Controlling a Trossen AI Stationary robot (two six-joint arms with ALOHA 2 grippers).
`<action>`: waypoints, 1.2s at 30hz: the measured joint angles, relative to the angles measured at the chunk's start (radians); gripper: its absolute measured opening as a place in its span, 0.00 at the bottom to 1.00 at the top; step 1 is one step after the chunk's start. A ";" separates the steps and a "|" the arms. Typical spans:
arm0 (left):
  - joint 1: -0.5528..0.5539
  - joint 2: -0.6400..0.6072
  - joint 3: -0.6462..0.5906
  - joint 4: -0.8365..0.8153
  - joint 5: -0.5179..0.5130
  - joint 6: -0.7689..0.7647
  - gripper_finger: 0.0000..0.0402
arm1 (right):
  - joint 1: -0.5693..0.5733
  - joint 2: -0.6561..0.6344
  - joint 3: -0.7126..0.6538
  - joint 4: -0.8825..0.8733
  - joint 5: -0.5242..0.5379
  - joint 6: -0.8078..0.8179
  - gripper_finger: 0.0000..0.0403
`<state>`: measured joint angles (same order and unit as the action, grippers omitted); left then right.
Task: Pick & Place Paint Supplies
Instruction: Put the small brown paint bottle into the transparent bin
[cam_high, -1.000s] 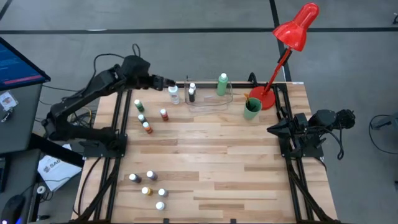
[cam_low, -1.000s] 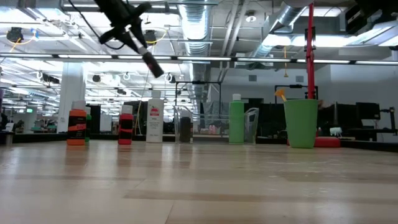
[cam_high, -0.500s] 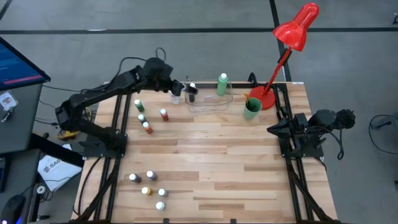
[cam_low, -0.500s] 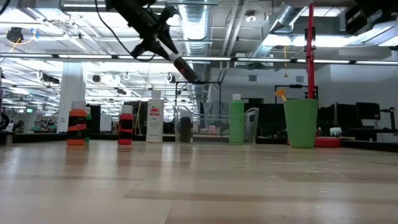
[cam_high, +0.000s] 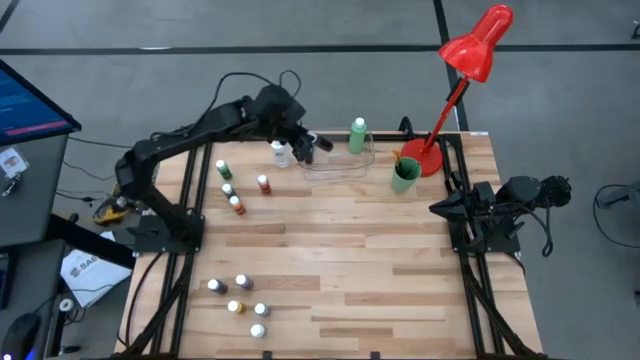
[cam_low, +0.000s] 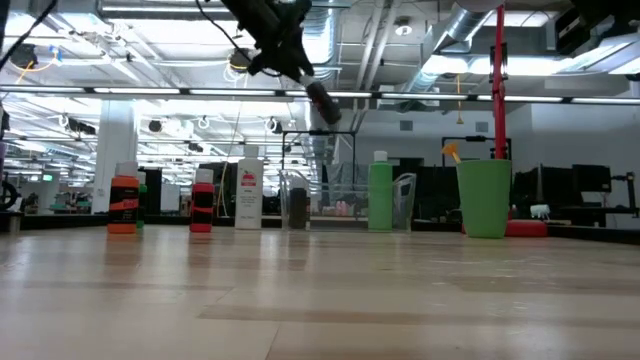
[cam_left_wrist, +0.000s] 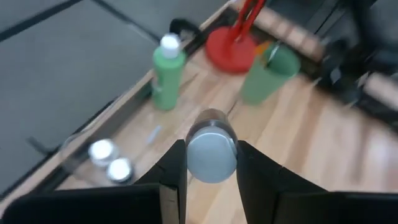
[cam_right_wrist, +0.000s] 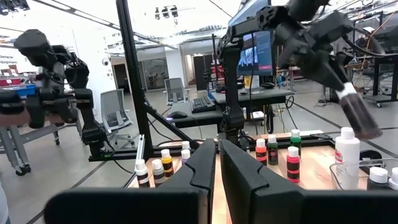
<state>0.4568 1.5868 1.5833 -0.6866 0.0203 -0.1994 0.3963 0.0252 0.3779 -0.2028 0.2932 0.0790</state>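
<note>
The wooden table (cam_high: 340, 250) fills the middle of the overhead frame. The left arm reaches across its upper left, and the left gripper (cam_high: 312, 146) pinches a small dark bottle (cam_left_wrist: 211, 149) in the air above the clear tray (cam_high: 340, 165) at upper centre. The right gripper (cam_high: 440, 208) waits at the right edge, fingers pressed together. The red lamp (cam_high: 470, 50) stands at upper right, the green cup (cam_high: 404, 175) just below its base. In the tray stands a tall green bottle (cam_high: 357, 135); a tall white bottle (cam_high: 280, 153) stands left of the tray. Tiny capped bottles (cam_high: 230, 190) cluster at upper left, others (cam_high: 240, 297) at lower left
</note>
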 joint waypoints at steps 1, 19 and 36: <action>0.001 0.017 0.014 -0.025 -0.011 0.027 0.21 | 0.000 0.000 0.000 0.000 0.000 0.000 0.05; -0.003 0.229 0.044 -0.124 -0.129 0.201 0.21 | 0.000 0.000 0.000 0.000 0.000 0.000 0.05; -0.003 0.243 -0.011 -0.160 -0.185 0.203 0.21 | 0.000 0.000 0.000 0.000 0.000 0.000 0.05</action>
<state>0.4538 1.8297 1.5720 -0.8461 -0.1651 0.0040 0.3965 0.0254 0.3779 -0.2028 0.2932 0.0789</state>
